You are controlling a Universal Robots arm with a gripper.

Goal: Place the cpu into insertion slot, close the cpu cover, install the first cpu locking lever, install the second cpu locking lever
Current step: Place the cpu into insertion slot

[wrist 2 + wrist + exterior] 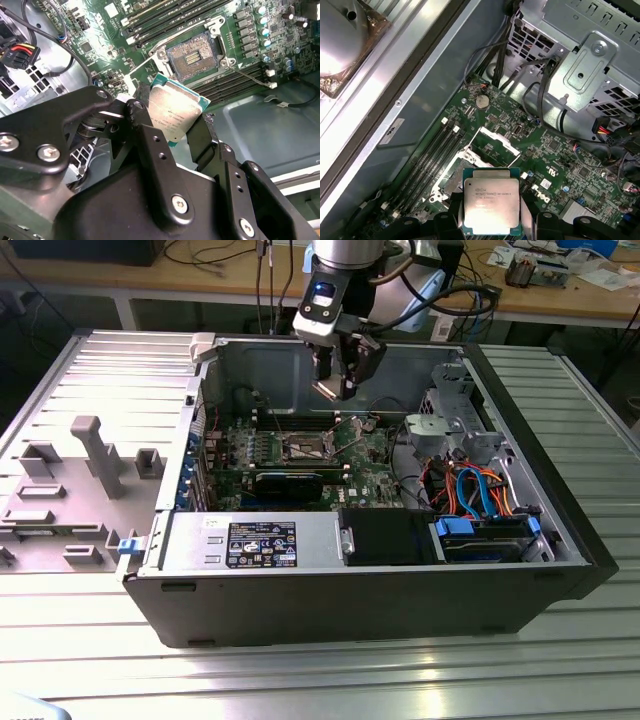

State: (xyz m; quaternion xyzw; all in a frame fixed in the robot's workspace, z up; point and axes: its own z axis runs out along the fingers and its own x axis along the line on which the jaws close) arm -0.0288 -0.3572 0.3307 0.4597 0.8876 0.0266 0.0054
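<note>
Cpu (491, 202) gripped between fingers (200, 136), printed lid showing, near open insertion slot (192, 55)

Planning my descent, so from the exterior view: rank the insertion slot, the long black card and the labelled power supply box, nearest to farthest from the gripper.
1. insertion slot, on the board just below the gripper, whose jaws hold the cpu.
2. long black card, beyond the slot, toward the camera.
3. labelled power supply box, along the case's near wall.

Fine print on cpu (491, 209) top; white lettering (543, 194) on board (557, 150); label (262, 543) on housing (196, 540).
</note>
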